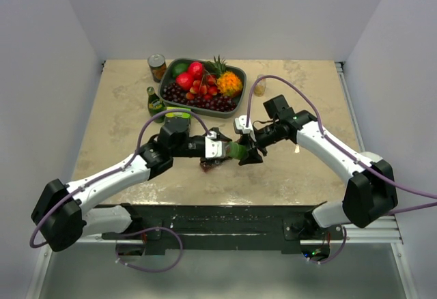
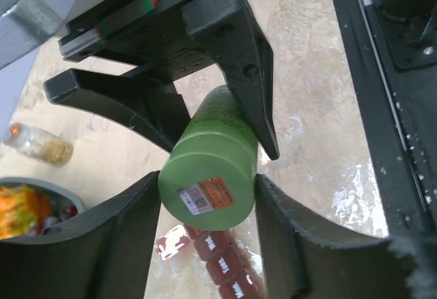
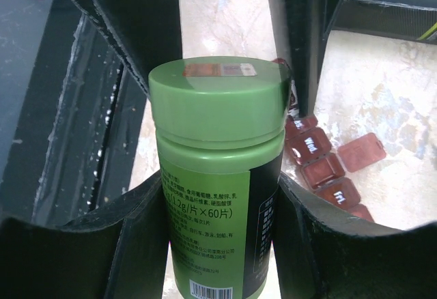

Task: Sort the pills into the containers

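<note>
The right gripper (image 3: pixel 218 196) clamps the body of a green pill bottle (image 3: pixel 218 237), held in the air over the middle of the worktop (image 1: pixel 116 108) near its near edge. The left gripper (image 2: pixel 208 183) has its jaws narrowed onto the cap (image 3: pixel 218 97), with pads against both sides. The step in hand looks like unscrewing. The right grip should stay firm and not turn while the left wrist twists about the bottle's own axis, keeping the two grippers in line so the cap does not bind. The dark red pill organiser (image 3: pixel 321 169) lies on the worktop just below the bottle, one lid (image 3: pixel 362 152) flipped open. Keeping the mouth tipped upward as the cap comes off should stop pills spilling.
</note>
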You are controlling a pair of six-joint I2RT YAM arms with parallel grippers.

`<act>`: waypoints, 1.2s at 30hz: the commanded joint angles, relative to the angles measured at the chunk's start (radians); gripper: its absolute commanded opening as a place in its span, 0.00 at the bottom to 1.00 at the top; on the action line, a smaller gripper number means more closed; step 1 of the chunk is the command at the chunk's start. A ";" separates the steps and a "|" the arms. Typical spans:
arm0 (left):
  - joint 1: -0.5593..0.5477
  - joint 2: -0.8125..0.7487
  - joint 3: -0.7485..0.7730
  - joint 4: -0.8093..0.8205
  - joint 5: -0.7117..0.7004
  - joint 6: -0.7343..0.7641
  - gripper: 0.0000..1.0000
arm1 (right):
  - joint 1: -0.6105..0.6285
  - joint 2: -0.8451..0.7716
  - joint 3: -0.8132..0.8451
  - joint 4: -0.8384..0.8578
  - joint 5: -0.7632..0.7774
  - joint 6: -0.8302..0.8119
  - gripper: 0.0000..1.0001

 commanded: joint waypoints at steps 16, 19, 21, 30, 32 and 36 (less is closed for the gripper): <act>0.005 0.054 0.163 -0.144 -0.213 -1.007 0.00 | 0.001 -0.039 -0.006 0.123 0.047 0.114 0.00; 0.005 0.090 0.163 -0.154 -0.142 -1.304 0.00 | 0.003 -0.036 -0.003 0.136 0.058 0.136 0.00; 0.005 0.108 0.163 -0.206 -0.133 -1.473 0.00 | 0.003 -0.033 -0.003 0.140 0.062 0.142 0.00; 0.044 0.048 0.174 -0.094 -0.084 -1.637 0.62 | 0.001 -0.050 -0.012 0.144 0.073 0.150 0.00; 0.076 0.034 0.171 -0.097 -0.053 -1.592 0.76 | 0.001 -0.047 -0.012 0.146 0.070 0.150 0.00; 0.128 -0.013 0.111 -0.047 0.023 -1.537 0.92 | 0.001 -0.045 -0.007 0.143 0.065 0.147 0.00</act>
